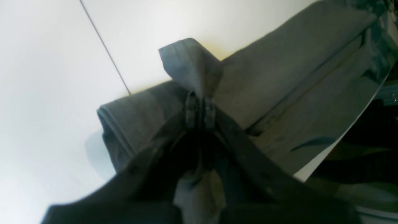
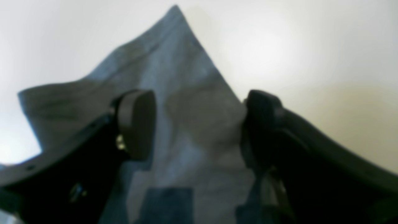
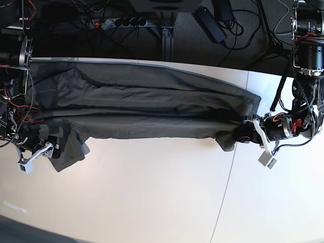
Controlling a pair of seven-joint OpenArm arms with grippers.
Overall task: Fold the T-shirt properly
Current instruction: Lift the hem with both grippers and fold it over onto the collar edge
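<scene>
The dark olive-grey T-shirt [image 3: 152,106] lies stretched sideways across the white table, folded lengthwise into a long band. My left gripper [image 1: 200,110] is shut on a pinched corner of the T-shirt [image 1: 295,77], which sticks up past the fingertips. In the base view this gripper [image 3: 242,134] is at the cloth's right end. My right gripper [image 2: 199,124] has its jaws wide apart with a peak of the T-shirt [image 2: 186,77] between the pads. In the base view it [image 3: 53,147] is at the cloth's left end, low over the table.
A thin seam [image 3: 228,167] runs across the white table [image 3: 152,192] and also shows in the left wrist view [image 1: 105,49]. Behind the table's far edge are a power strip [image 3: 121,21] and cables. Arm bodies stand at both sides.
</scene>
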